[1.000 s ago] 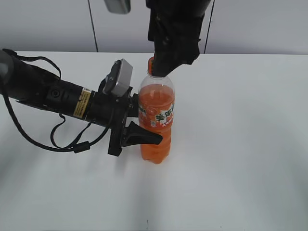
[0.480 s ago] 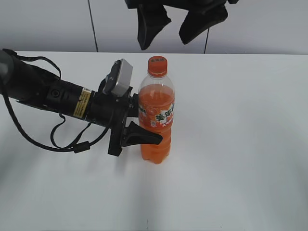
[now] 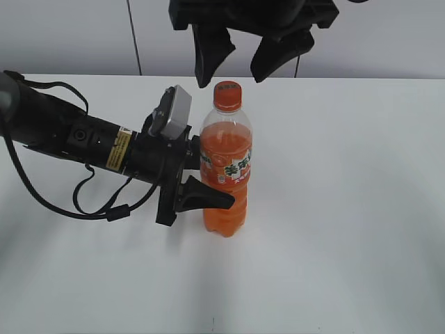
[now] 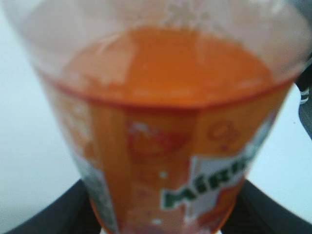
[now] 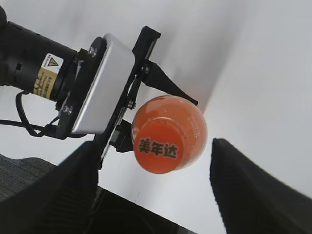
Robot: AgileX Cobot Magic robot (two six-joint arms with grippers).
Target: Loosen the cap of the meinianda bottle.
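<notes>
The meinianda bottle (image 3: 226, 174) stands upright on the white table, full of orange soda, and fills the left wrist view (image 4: 161, 126). Its orange cap (image 3: 227, 95) sits on top; the right wrist view shows it from above (image 5: 157, 146) with dark print. My left gripper (image 3: 208, 182) is shut on the bottle's waist from the left. My right gripper (image 3: 242, 59) hangs open just above the cap, its black fingers (image 5: 253, 190) wide apart on either side and not touching it.
The left arm (image 3: 62, 136) lies across the table's left half with its wrist camera (image 3: 172, 111) beside the bottle. Black cables (image 3: 90, 202) loop under the arm. A grey wall panel stands behind the table.
My right gripper has let go of the cap, opened wide and risen; it has since come down slightly and hangs open over the cap. The bottle and left gripper have not moved.
</notes>
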